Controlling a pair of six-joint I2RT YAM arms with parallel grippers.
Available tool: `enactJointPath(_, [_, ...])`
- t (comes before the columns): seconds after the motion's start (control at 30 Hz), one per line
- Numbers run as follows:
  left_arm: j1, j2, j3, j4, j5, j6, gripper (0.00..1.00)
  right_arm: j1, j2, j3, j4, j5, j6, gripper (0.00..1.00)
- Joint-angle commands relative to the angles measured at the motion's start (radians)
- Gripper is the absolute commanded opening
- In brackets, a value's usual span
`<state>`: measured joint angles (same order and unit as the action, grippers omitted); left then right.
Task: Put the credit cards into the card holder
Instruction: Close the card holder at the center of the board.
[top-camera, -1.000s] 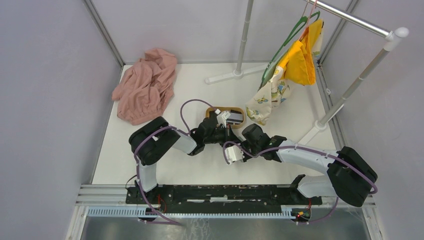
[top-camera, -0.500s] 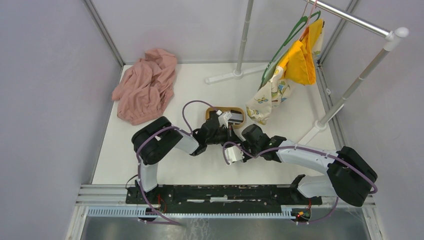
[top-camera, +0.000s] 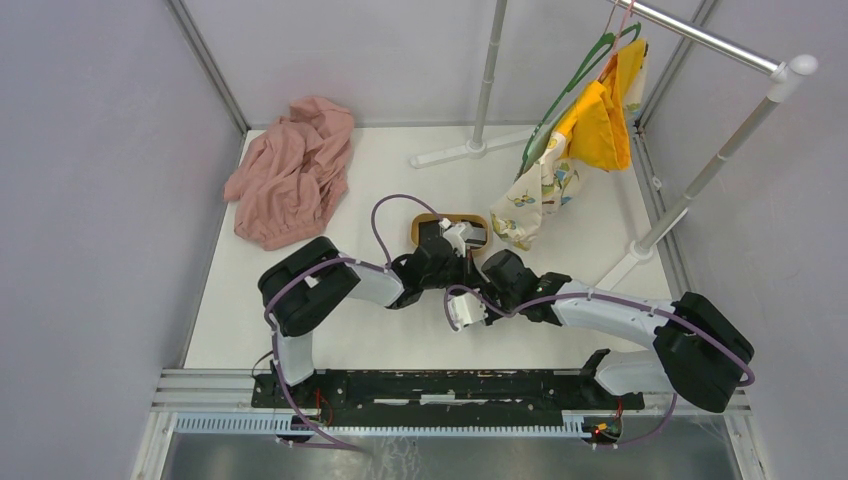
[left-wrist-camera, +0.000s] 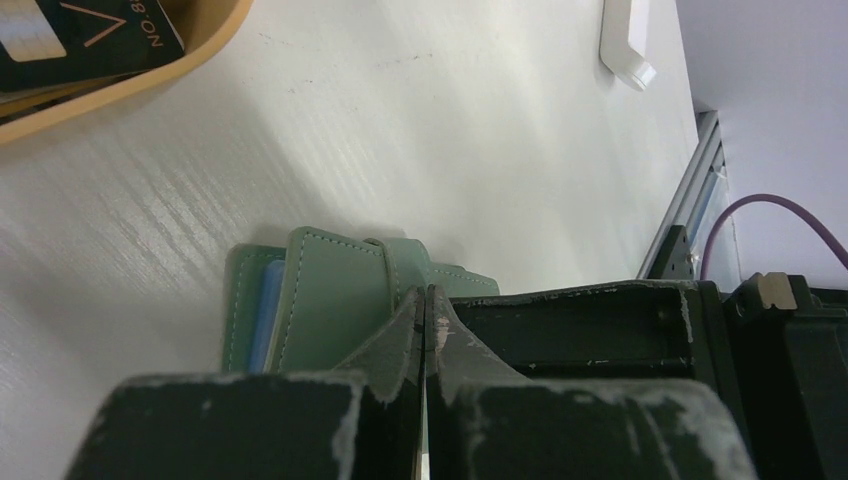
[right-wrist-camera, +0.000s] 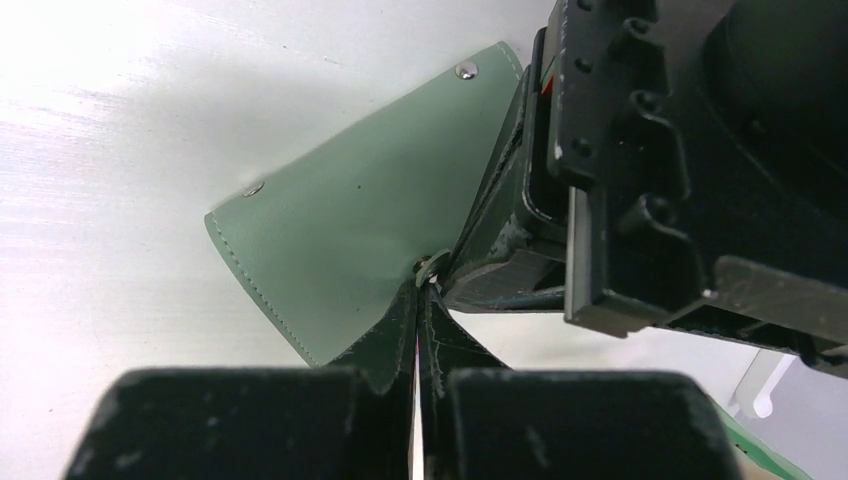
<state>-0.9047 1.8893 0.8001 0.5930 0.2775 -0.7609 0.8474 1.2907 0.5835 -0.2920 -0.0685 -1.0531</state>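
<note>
At the left gripper (left-wrist-camera: 425, 295), the fingers are pressing flat together with no gap showing. The tips are touching the strap tab of the card holder (left-wrist-camera: 320, 310), and we are unable to tell whether they are pinching it. The holder is lying grey-green side up on the white table (left-wrist-camera: 430, 130), with a pale blue strip showing at its left edge.

The right gripper (right-wrist-camera: 420, 287) is likewise closing narrow. Its tips are nipping the edge of the holder's green flap, just beside a metal snap. The two grippers are meeting tip to tip at the holder, each black body showing in the other's wrist view.

Farther out, the oval wooden tray (left-wrist-camera: 160, 78) is sitting near the holder but apart from it. The credit cards (left-wrist-camera: 90, 35) are lying inside, a black one uppermost. From above, we are noting a pink cloth (top-camera: 290, 170) lying well off at the left rear, and yellow and patterned garments (top-camera: 600, 120) hanging on a rack at the right rear.
</note>
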Motion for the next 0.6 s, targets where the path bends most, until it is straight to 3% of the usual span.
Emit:
enactJointPath(0.0, [-0.023, -0.005, -0.025, -0.158, -0.049, 0.091, 0.02, 0.022, 0.025, -0.002, -0.044, 0.008, 0.003, 0.00])
enactJointPath(0.57, [-0.048, 0.002, -0.115, -0.109, -0.062, 0.066, 0.02, 0.114, 0.159, 0.083, -0.158, 0.102, -0.016, 0.00])
